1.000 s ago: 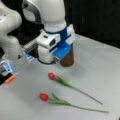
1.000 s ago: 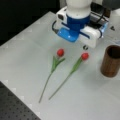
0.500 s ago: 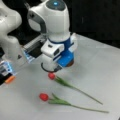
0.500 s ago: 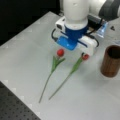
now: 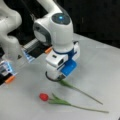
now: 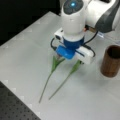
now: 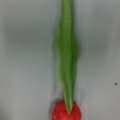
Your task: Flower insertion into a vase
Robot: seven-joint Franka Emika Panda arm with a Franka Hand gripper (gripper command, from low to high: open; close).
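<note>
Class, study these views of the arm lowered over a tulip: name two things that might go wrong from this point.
1. The gripper sits low over one tulip, close to its red bloom; a grasp there might crush petals.
2. The second tulip lies close beside it on the table, so it may get nudged or dragged.
The vase stands empty, apart.

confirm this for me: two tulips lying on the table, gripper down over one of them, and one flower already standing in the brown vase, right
Not quite. In a front view the vase shows only a dark, empty inside. Both tulips lie on the table: one in the open, the other right under the gripper, as the wrist view shows.
</note>
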